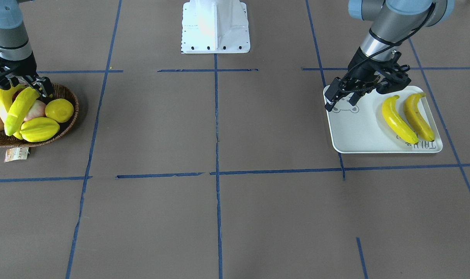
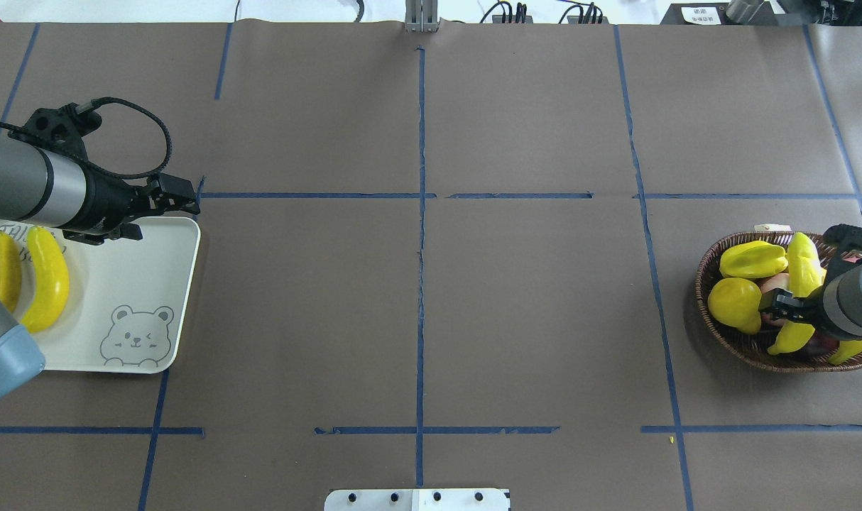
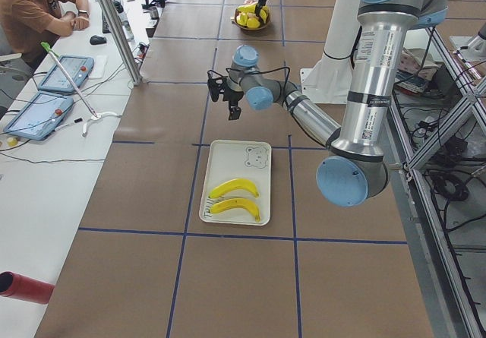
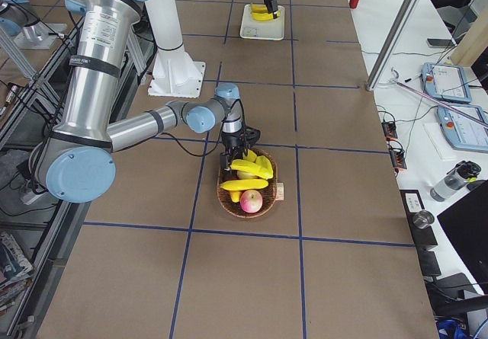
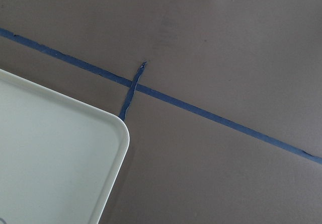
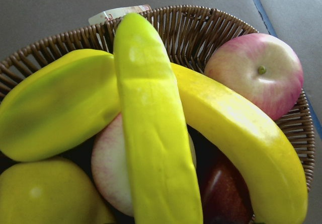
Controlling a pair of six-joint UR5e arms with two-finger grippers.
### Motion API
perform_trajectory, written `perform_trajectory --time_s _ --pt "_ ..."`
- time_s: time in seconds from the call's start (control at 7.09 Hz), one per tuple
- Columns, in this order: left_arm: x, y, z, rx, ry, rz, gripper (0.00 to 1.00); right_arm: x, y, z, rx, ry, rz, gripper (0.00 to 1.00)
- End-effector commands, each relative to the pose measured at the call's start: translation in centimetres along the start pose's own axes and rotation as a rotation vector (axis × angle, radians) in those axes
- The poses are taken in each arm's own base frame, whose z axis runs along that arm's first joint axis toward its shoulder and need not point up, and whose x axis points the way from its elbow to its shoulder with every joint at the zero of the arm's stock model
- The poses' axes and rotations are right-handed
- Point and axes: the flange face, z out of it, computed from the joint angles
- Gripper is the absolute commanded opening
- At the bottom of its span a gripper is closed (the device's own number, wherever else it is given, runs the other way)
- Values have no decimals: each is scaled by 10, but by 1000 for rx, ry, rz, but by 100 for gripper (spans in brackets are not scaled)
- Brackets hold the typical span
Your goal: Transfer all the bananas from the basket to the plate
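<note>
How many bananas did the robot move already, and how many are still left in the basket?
Halfway. Done: two bananas lie side by side on the white plate. In hand: the right gripper is down at the basket, but its jaws are still open and hold nothing yet. The left gripper hovers empty by the plate's corner. Left: two more bananas in the basket, among other fruit.

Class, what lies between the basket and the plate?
Between basket and plate, only bare brown table crossed by blue tape lines; the overhead view shows it.
</note>
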Motion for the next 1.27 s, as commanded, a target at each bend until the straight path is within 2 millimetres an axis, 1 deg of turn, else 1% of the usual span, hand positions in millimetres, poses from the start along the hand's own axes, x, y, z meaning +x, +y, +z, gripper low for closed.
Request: perform_trajectory --time_s 0.0,0.14,0.28,0.42,0.56,0.71,0.85,0.99,1.13 --pt "1 0 0 0 1 1 100 -1 0 1 -1 -1 -2 31" --pt "2 1 -3 -1 6 2 100 -2 -1 -5 2 -13 -2 16" --pt "2 1 -4 -1 7 3 100 -4 1 -21 5 -41 -6 6" --pt "4 2 -5 0 11 3 100 -2 -1 -43 22 -68 3 2" --pt "4 2 -7 0 13 4 100 16 -12 -61 45 -78 42 1" --pt "4 3 -6 -3 13 4 100 23 -21 -79 68 -103 52 0" --pt "4 3 -6 -4 6 -3 99 25 -34 -101 97 -128 49 0" --pt "9 5 -8 -8 17 2 99 0 -39 -122 122 -187 18 0" --pt "30 10 -14 -53 59 19 99 -47 -45 -149 141 -287 -10 0"
